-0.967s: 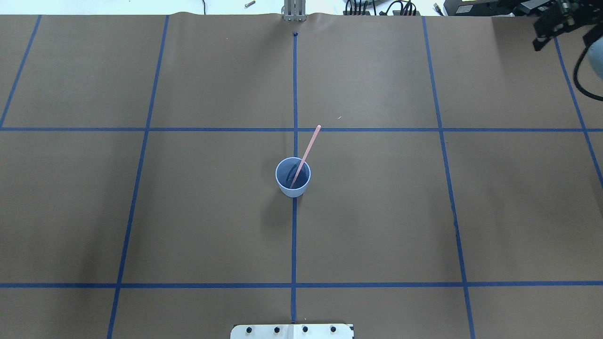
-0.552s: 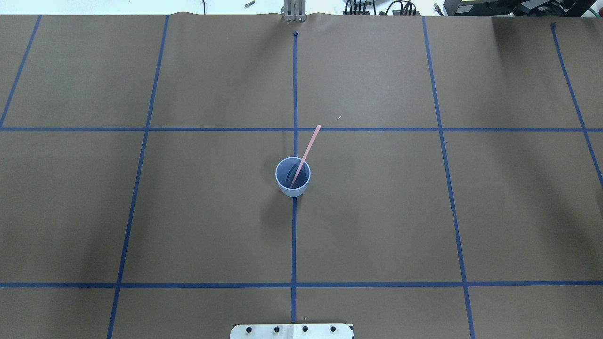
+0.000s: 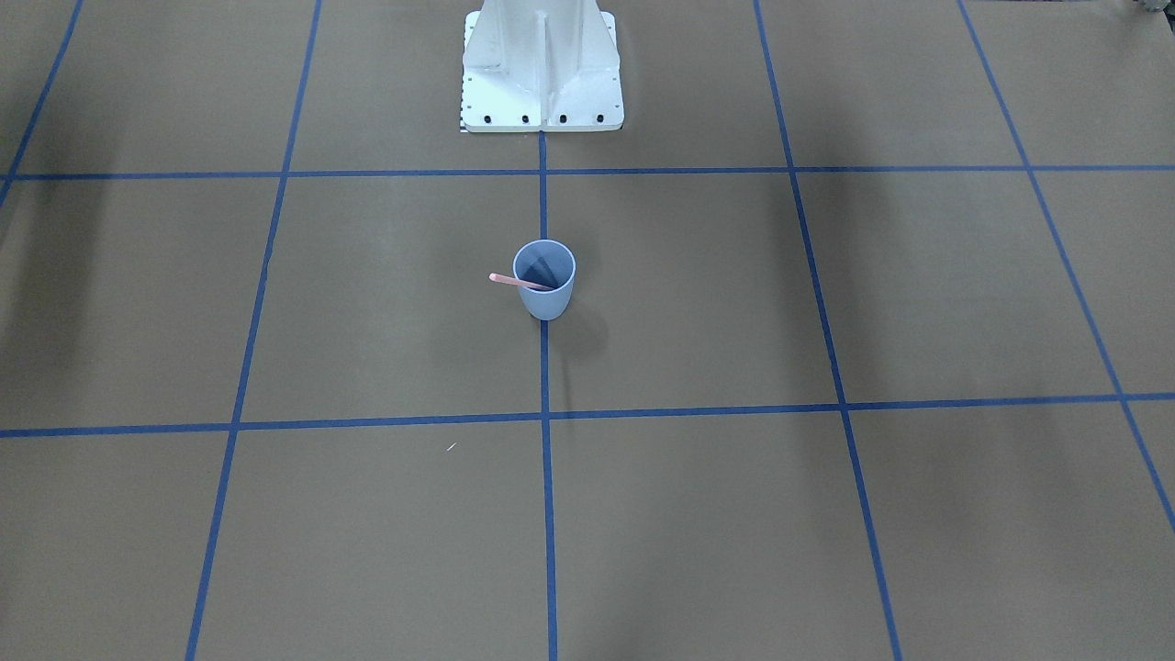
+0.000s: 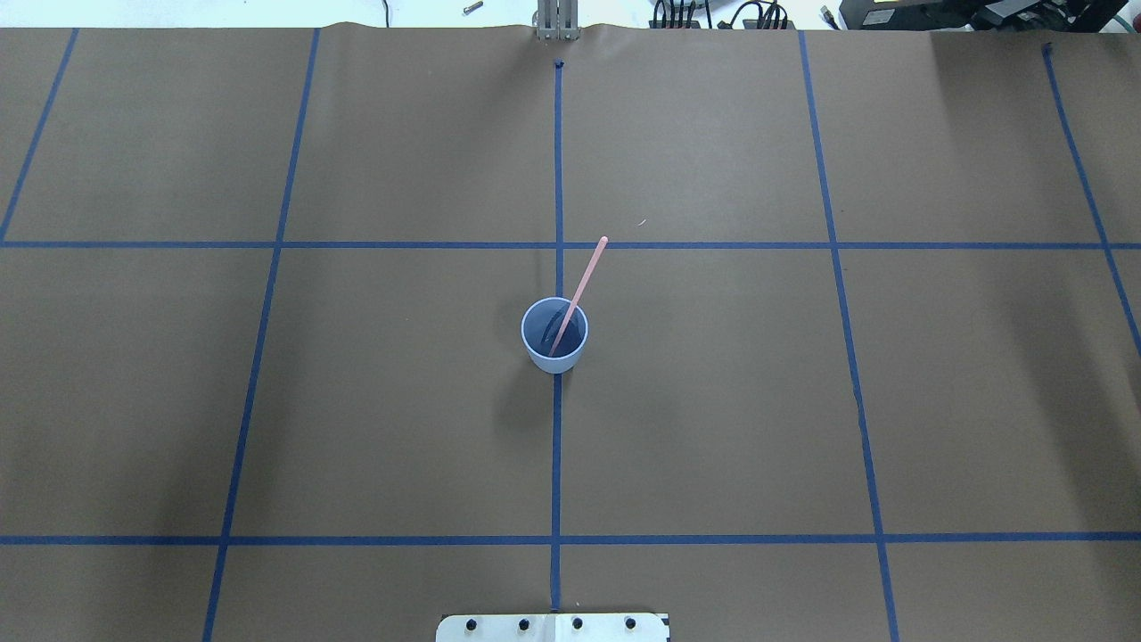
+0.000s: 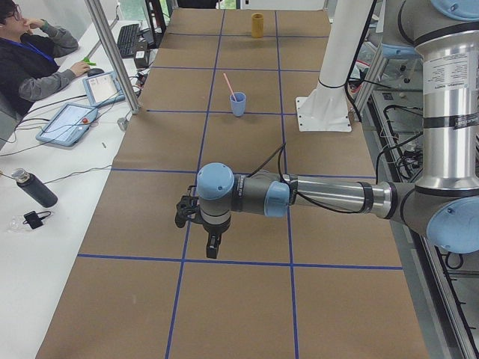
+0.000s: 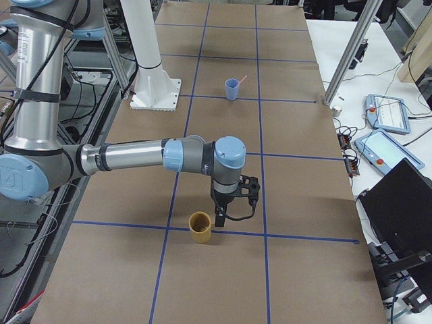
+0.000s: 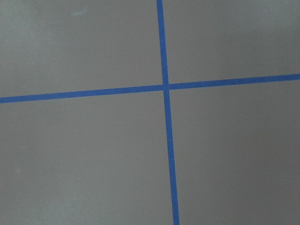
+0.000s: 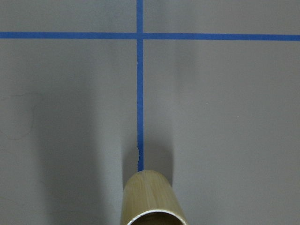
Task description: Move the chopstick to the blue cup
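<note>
Brown paper (image 4: 713, 401) with a grid of blue tape (image 4: 557, 178) covers the table. Straight out from the white base (image 3: 542, 64), the blue cup (image 4: 554, 337) stands upright on the middle tape line. The pink chopstick (image 4: 584, 276) is in the cup. Its lower end is inside, it leans on the rim, and its upper end sticks out away from the robot and a little to the robot's right.

No gripper is near the cup. The left gripper (image 5: 210, 248) hangs over the paper well apart from the cup, toward the table's left end and close to a tape crossing. The side view does not let me tell if it is spread or closed. The right gripper (image 6: 221, 217) is well apart from the cup on the opposite side, just beside a bamboo cup (image 6: 200, 227) that stands upright. I cannot tell its state either.
</note>
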You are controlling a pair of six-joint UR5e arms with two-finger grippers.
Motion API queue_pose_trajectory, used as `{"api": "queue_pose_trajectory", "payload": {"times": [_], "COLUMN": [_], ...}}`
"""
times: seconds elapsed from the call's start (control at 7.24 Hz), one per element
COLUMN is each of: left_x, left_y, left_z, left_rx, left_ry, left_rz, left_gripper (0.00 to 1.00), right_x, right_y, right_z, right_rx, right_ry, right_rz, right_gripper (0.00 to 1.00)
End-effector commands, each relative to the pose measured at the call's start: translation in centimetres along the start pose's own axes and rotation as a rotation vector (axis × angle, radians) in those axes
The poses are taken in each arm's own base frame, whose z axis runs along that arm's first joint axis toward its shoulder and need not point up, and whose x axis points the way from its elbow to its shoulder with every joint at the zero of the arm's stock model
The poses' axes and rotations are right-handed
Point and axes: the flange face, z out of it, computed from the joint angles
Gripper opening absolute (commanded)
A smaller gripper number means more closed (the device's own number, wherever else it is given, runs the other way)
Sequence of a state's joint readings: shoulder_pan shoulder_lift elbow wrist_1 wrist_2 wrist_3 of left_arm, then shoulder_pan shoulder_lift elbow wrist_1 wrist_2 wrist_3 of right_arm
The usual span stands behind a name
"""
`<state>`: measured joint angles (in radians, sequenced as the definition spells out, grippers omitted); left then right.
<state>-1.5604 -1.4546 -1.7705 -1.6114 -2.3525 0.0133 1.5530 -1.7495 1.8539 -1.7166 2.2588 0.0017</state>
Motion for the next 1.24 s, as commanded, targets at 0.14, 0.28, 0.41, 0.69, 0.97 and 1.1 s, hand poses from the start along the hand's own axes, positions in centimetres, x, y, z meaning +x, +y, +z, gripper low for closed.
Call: {"api": "queue_pose_trajectory", "payload": {"times": [0.14,0.28,0.41,0.69,0.97,1.1], "left_x": [0.26,0.24,0.25,0.31,0.25,0.18], "left_y": [-0.07,-0.07,-0.08,-0.09,-0.08,-0.05], "left_z": [-0.29,-0.29,-0.30,-0.36,-0.30,-0.24], "left_rx": [0.006,0.006,0.007,0.008,0.007,0.005], "left_ry": [-0.006,-0.007,-0.007,-0.007,-0.007,-0.009], "left_rz": [0.007,0.007,0.008,0.009,0.010,0.006], "left_gripper": [0.98,0.98,0.98,0.98,0.98,0.98], "right_x": [1.52,1.55,1.66,1.60,1.64,1.59], "right_y": [0.01,0.08,0.10,0.08,0.10,0.08], "right_z": [1.82,1.87,1.99,1.91,1.99,2.01], "right_rx": [0.043,0.042,0.040,0.042,0.040,0.040], "right_ry": [-0.002,-0.004,-0.002,-0.002,-0.004,-0.004], "right_rz": [-0.033,-0.034,-0.038,-0.041,-0.036,-0.040], "right_gripper": [1.00,1.00,1.00,1.00,1.00,1.00]}}
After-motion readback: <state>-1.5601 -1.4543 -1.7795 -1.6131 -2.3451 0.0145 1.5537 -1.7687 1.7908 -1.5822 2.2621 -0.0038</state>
